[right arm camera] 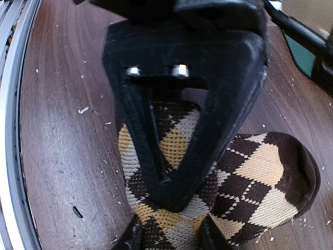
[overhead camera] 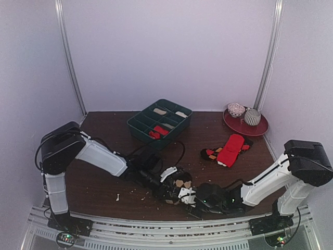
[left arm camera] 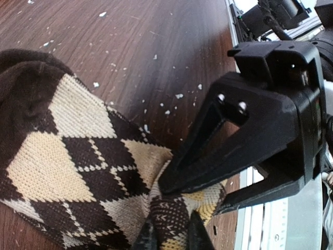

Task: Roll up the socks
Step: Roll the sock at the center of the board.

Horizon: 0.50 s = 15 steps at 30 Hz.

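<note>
The dark brown sock with tan argyle diamonds (overhead camera: 176,188) lies bunched near the table's front edge, between both grippers. My left gripper (overhead camera: 171,181) is shut on a fold of it; in the left wrist view (left arm camera: 171,234) the knit is pinched between my fingertips (left arm camera: 148,237). My right gripper (overhead camera: 196,197) meets it from the right, and the same sock (right arm camera: 260,172) fills the gap between its fingers (right arm camera: 171,237). The left gripper (right arm camera: 177,195) shows there as a black V pressed onto the sock (left arm camera: 78,156). No red pair with white striped cuffs is plainly visible.
A green compartment bin (overhead camera: 136,125) with red fabric inside stands at the back centre. A red plate (overhead camera: 258,128) at the back right holds two rolled balls. A plain red sock (overhead camera: 230,149) lies on a dark one to the right. Metal rail (left arm camera: 270,219) lines the front edge.
</note>
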Available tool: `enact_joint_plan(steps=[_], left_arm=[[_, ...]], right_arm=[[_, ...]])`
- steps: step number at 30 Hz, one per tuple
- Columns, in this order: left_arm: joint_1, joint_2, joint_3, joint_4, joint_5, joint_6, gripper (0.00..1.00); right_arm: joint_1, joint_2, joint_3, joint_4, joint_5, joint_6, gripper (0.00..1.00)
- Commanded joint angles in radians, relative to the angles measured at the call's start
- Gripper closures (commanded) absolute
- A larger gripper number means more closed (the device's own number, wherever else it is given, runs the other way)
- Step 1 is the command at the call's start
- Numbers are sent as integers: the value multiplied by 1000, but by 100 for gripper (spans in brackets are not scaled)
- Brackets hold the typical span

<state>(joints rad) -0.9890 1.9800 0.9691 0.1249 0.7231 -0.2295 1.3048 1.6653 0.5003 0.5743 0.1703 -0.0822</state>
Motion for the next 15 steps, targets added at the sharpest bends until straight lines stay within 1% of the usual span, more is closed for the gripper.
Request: enact_joint_plan(steps=[1,2,3,4,5,6,9,11,12,13,15], left_arm=[[-7,31,-48,-191,-132,46,76],[-7,9,-50,-178,-151,50,66],[-7,-25,-50,-170,-173,57,49],[-7,-53,-52,-158,-195,65,26],[-7,-87,-56,-141,-217,75,8],[-7,-118,-64,-121,-241,84,3],[-8,-223,-119,-6,-278,128,2],[-17,-292,-188,112,-269,183,2],[-26,-322,-229,207,-278,213,2],[-38,-346,-268,267,-282,239,2],[-47,-364,-316,364,-283,263,2]], right_arm=[[-13,30,3,-46,-46,79,75],[-24,23,-3,-51,-77,103,77],[-38,13,-16,-53,-118,130,77],[-55,7,-27,-54,-167,155,77],[-75,3,-42,-52,-224,184,77],[-95,4,-56,-46,-282,214,77],[-168,33,-69,-61,-492,288,77],[-207,71,-62,-104,-614,318,77],[-223,91,-58,-128,-675,333,77],[-238,114,-56,-146,-727,348,77],[-262,149,-59,-156,-813,385,77]])
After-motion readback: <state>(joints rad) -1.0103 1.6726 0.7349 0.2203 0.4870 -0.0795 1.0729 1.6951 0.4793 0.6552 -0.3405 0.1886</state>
